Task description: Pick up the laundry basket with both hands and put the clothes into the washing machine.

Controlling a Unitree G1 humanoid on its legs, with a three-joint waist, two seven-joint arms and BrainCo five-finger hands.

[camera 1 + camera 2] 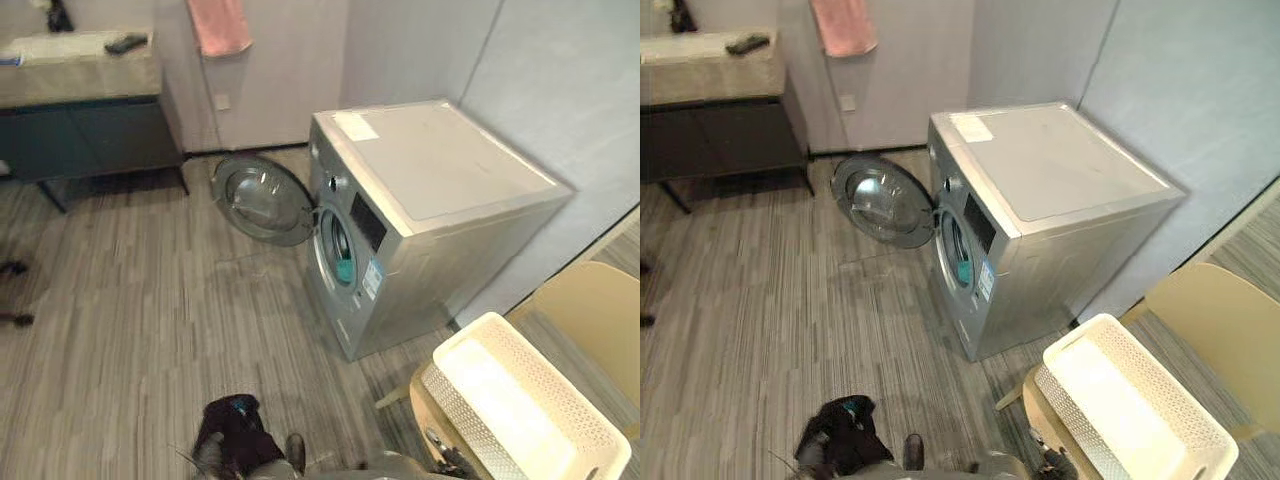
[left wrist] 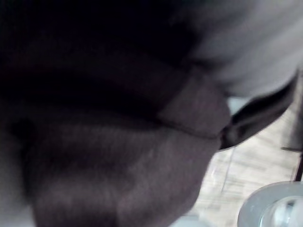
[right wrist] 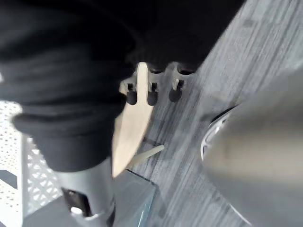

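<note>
Left hand: low at the near edge of the eye views, with dark fabric over it. Finger state cannot be told.

Right hand: fingers hang loose, side by side, holding nothing. It sits beside a pale chair leg, with the basket's perforated wall close by.

Laundry basket: cream plastic, rectangular, pierced walls, smooth rim. It rests on the tan chair at the robot's near right, closer to the right hand. Its long axis runs from the machine side out to the right. No clothes are discernible inside.

Washing machine: silver-grey front-loader with a flat top, standing beyond the basket on the striped wood-grain floor. Its round door is swung fully open to the left. Teal cloth shows in the drum.

Farthest: a dark desk and a pink towel on the wall.
</note>
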